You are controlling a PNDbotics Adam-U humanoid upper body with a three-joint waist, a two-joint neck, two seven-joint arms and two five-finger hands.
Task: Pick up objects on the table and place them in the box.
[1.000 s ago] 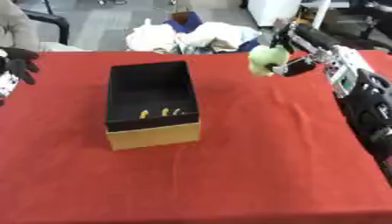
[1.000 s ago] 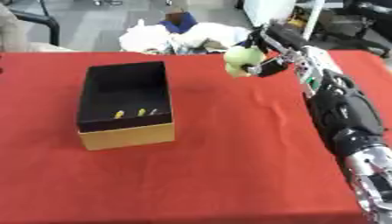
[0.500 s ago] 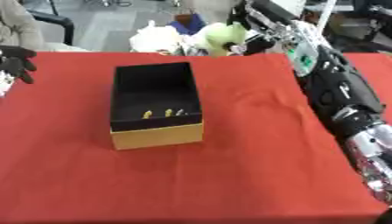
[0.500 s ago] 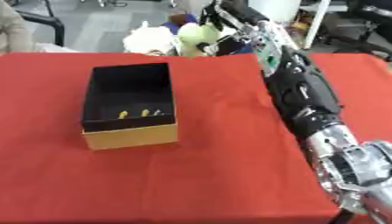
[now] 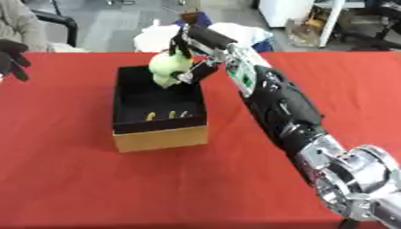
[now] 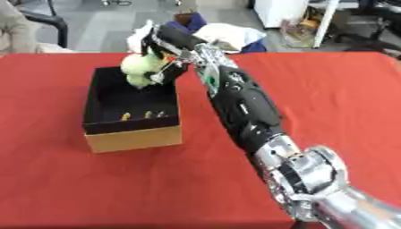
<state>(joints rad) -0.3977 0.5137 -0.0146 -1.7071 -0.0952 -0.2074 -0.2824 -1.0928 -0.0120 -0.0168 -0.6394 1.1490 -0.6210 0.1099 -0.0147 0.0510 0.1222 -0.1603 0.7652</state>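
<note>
My right hand reaches over the far end of the box, its fingers curled around a pale yellow-green rounded object. The object hangs just above the box's dark inside, near its far right wall. The box is black inside with tan cardboard walls, and a few small yellow bits lie on its floor. My left hand shows at the left edge of the left eye view, black, fingers relaxed and holding nothing.
A red cloth covers the table. Behind its far edge lies a pile of white bags or cloths, with a chair at the back left. My right arm stretches across the table's right half.
My right hand has carried the yellow-green object leftward from the table's far right to above the box's far end. The picture has shifted, so the camera moved.
</note>
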